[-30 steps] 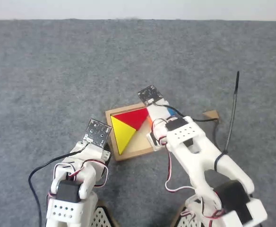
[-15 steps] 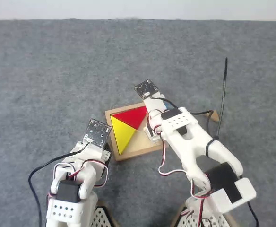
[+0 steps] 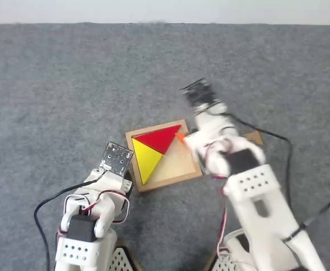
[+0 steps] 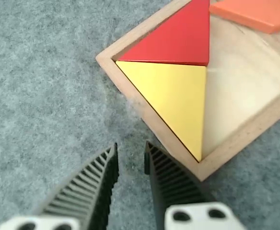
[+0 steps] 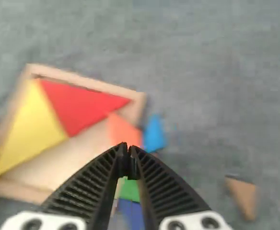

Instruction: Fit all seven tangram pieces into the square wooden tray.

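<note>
1. Square wooden tray (image 3: pixel 176 162): mid-table, toward the near edge. Red triangle (image 3: pixel 156 140) and yellow triangle (image 3: pixel 146 160) seated in its left half, the rest bare.
2. Orange piece (image 5: pixel 124 132): at the tray's right rim, seating unclear.
3. Blue piece (image 5: pixel 154 133) and green piece (image 5: pixel 129 188): on the table just outside that rim. Tan triangle (image 5: pixel 243 195) farther toward the right edge.
4. Right gripper (image 5: pixel 128 160): pressed together, empty, over the loose cluster. Judged the nearer arm for the next pick.
5. Left gripper (image 4: pixel 130 155): narrowly apart, empty, beside the tray's near-left rim, well apart from the loose pieces.
</note>
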